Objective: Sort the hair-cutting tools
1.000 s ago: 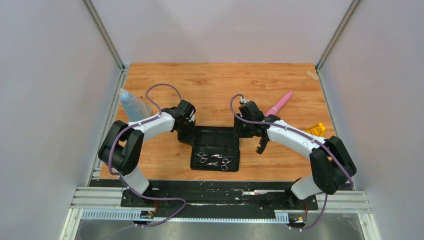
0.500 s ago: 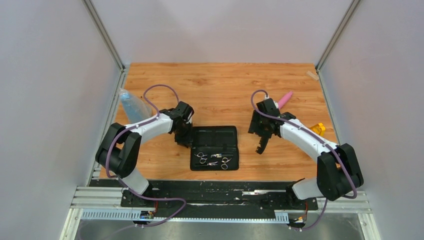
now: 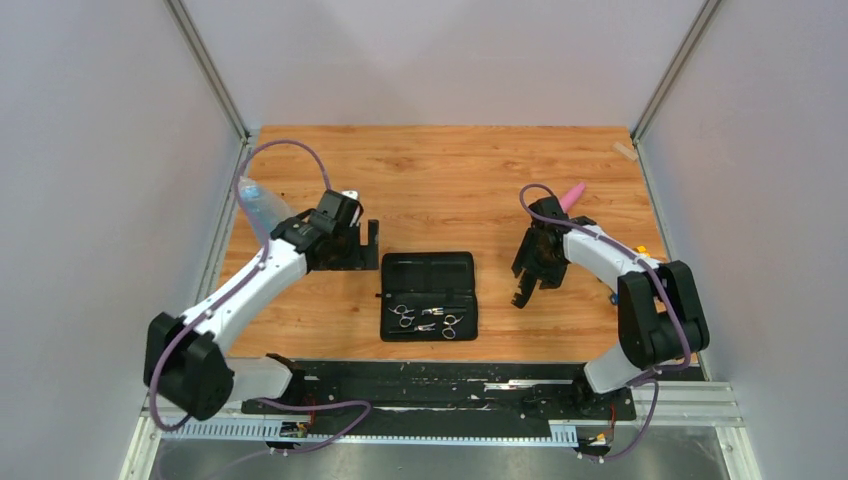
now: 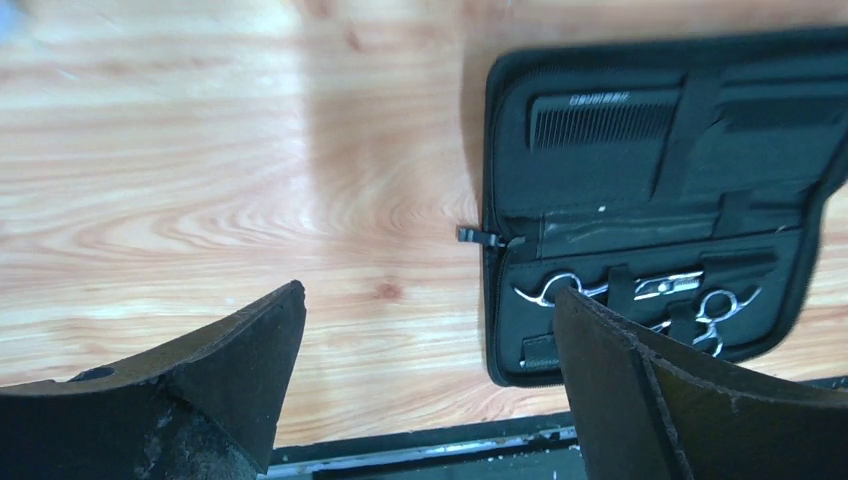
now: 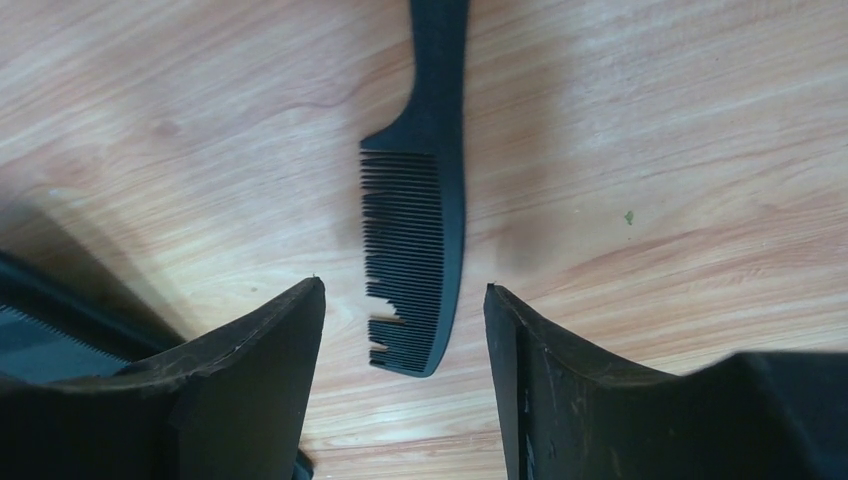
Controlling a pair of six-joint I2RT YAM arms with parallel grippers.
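An open black case (image 3: 428,270) lies at the table's middle. Two silver scissors (image 3: 401,315) (image 3: 447,323) sit strapped in its near half, also seen in the left wrist view (image 4: 560,290) (image 4: 722,305). One black comb (image 4: 603,118) is tucked in the far half. My left gripper (image 3: 367,248) (image 4: 428,293) stands open and empty just left of the case. A second black comb (image 3: 522,291) (image 5: 420,230) lies on the wood right of the case. My right gripper (image 3: 530,277) (image 5: 402,288) hovers open over its toothed end, its fingers on either side and apart from it.
A pink tapered tool (image 3: 571,196) lies behind the right arm. A translucent blue bottle (image 3: 262,206) rests at the table's left edge. A corner of the case (image 5: 40,335) shows left of the right gripper. Grey walls close in both sides.
My left gripper opened wide and drew back left from the case's edge. My right gripper moved right, away from the case, to over the loose comb and opened wider.
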